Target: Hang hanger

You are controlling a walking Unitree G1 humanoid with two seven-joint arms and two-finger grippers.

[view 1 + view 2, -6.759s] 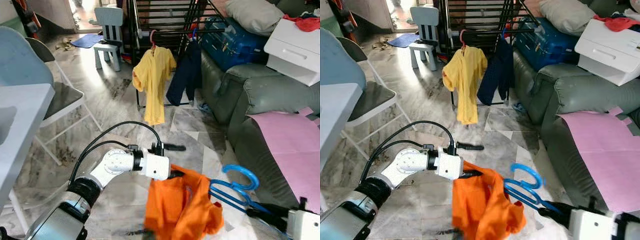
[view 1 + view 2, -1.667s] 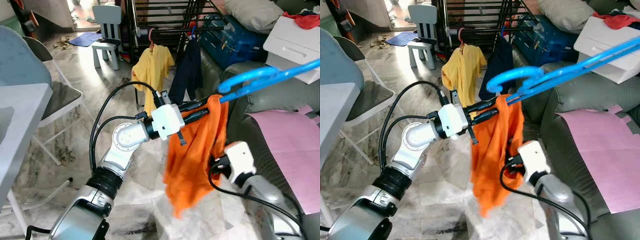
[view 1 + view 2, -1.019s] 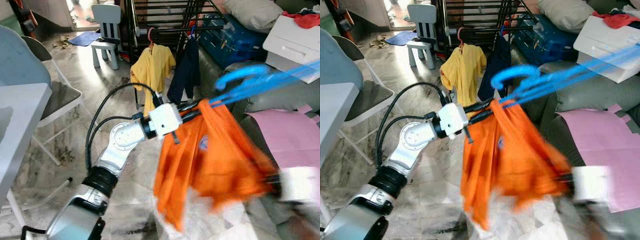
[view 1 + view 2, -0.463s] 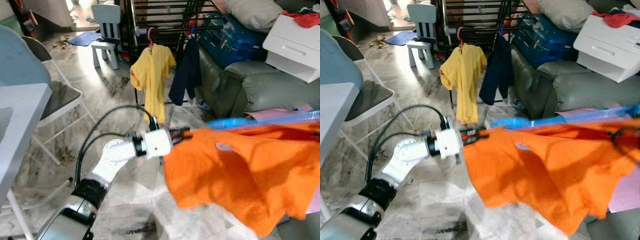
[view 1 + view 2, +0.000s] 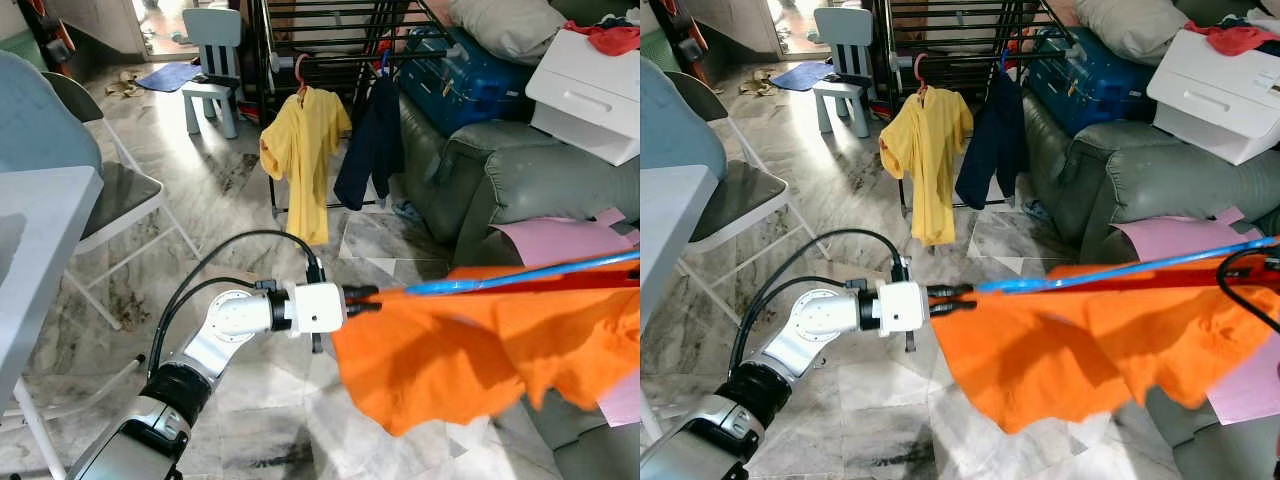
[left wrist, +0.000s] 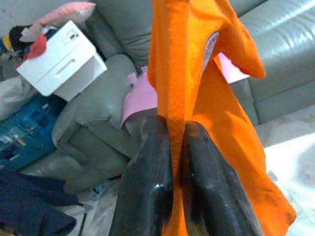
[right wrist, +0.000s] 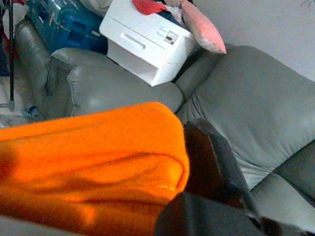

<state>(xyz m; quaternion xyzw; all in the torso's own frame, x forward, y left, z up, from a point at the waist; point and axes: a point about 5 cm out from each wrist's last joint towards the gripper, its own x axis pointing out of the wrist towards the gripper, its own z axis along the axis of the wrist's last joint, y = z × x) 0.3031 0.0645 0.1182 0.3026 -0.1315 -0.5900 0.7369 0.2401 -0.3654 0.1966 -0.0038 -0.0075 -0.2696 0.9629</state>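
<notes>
An orange shirt [image 5: 470,350] is stretched out level in front of me, draped over a blue hanger [image 5: 510,274] that runs from my left gripper to the right edge of the view. My left gripper [image 5: 365,297] is shut on the shirt's left edge; its fingers [image 6: 147,167] pinch the orange cloth in the left wrist view. In the right wrist view my right gripper [image 7: 183,147] has the bunched orange cloth pressed against its black finger [image 7: 211,162], hiding the hanger's end. Behind, a black drying rack [image 5: 330,40] holds a yellow shirt [image 5: 303,150] and a navy garment [image 5: 372,150].
A grey sofa [image 5: 520,190] on the right carries a pink sheet [image 5: 560,240], a white drawer box [image 5: 590,90] and a blue suitcase [image 5: 470,80]. A folding chair [image 5: 120,190] and a table edge [image 5: 40,260] stand left; a small blue chair [image 5: 215,60] at the back.
The hanger came down from its raised, tilted hold to lie level. The shirt swung from hanging down to stretched sideways, and my left gripper dropped lower with it.
</notes>
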